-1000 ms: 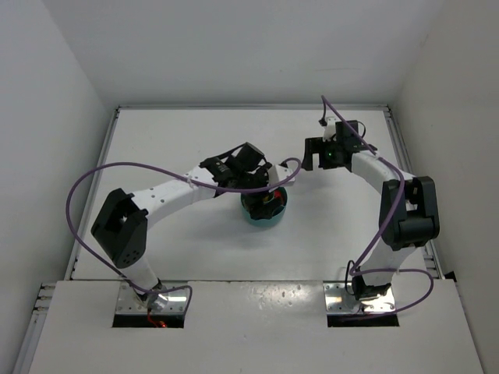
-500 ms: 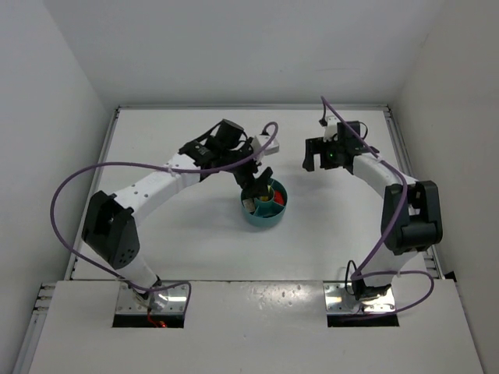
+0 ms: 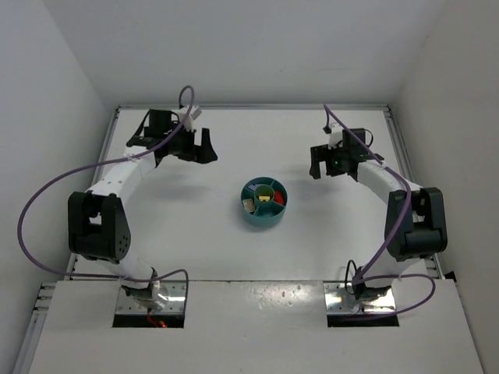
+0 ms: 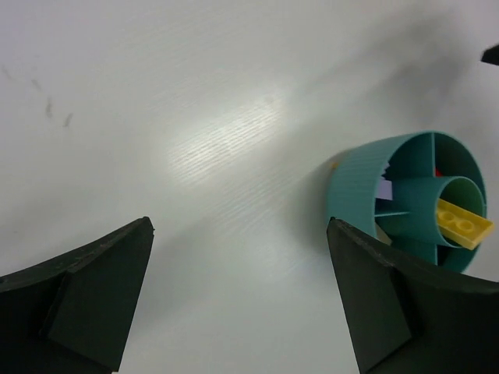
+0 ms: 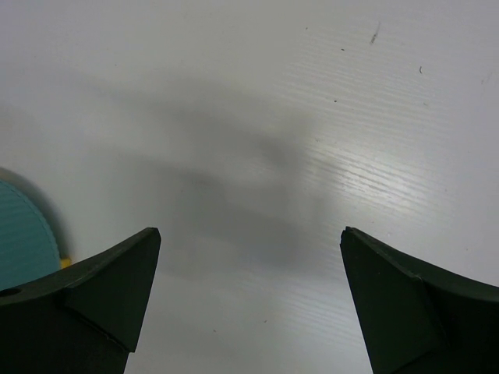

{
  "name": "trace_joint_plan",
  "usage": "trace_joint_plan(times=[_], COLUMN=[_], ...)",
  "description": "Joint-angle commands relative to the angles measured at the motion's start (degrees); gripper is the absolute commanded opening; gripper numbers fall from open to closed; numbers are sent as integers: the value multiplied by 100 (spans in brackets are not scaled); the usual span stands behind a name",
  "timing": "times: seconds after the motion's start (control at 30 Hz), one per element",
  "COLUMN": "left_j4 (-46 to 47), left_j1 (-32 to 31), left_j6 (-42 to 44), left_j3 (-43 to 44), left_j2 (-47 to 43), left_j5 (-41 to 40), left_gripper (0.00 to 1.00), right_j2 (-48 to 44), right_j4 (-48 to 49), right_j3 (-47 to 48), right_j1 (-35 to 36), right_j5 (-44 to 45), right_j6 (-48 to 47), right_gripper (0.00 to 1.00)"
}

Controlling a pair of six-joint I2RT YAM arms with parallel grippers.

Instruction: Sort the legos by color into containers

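Observation:
The round teal dish [image 3: 264,204] stands at the table's middle, its wedge containers around a central cup. Inside it lie legos: a yellow brick [image 3: 266,189], a red one [image 3: 274,199] and a pale one [image 3: 248,204]. In the left wrist view the dish [image 4: 360,185] shows a yellow brick [image 4: 464,224] across its central cup and a lavender bit [image 4: 383,189]. My left gripper [image 3: 199,153] hangs open and empty far left of the dish, jaws [image 4: 240,223] over bare table. My right gripper [image 3: 321,169] is open and empty to the dish's upper right [image 5: 250,231].
White walls close the table on the left, back and right. The dish's ribbed wall [image 5: 23,226] shows at the left edge of the right wrist view, with a small yellow bit [image 5: 65,263] at its foot. Purple cables loop along both arms.
My left arm has swung from above the dish to the back left of the table, its jaws opening fully. The right gripper shifted slightly.

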Motion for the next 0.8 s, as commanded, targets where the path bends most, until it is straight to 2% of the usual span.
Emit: trace_joint_plan(times=[0.0, 0.1, 0.4, 0.53, 0.7, 0.77], left_j4=[339, 286, 233, 409, 480, 480], left_j1=[215, 356, 690, 901, 1034, 1095], left_j6=[-169, 24, 236, 305, 499, 552], left_j3=[-87, -88, -457, -667, -791, -843], left_j2=[-390, -390, -214, -100, -47, 23], left_j5=[-244, -621, -798, -948, -1009, -1009], left_gripper=[100, 100, 100, 100, 100, 100], right_j2=[-244, -244, -191, -69, 2, 151], right_j4=[178, 231, 231, 117, -287, -751], right_j3=[-57, -110, -162, -215, 30, 354], right_j1=[-100, -153, -399, -504, -627, -689], right_j5=[116, 116, 169, 283, 345, 345], right_j6=[-184, -245, -413, -763, -1001, -1202], right_gripper=[99, 99, 99, 99, 99, 99])
